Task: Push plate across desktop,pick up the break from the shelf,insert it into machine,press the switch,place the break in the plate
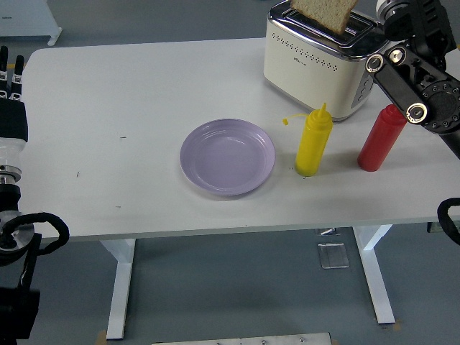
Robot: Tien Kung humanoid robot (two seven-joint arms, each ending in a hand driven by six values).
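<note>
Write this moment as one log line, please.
stage: bread slice over toaster slot | right arm: at toaster | left hand: left edge | plate: empty

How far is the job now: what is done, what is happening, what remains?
Looks done: the plate lies mid-table. In hand: the bread is above the toaster slot, with the right arm beside it; its robot hand is hidden. Left: inserting the bread, pressing the switch, putting it on the plate.
</note>
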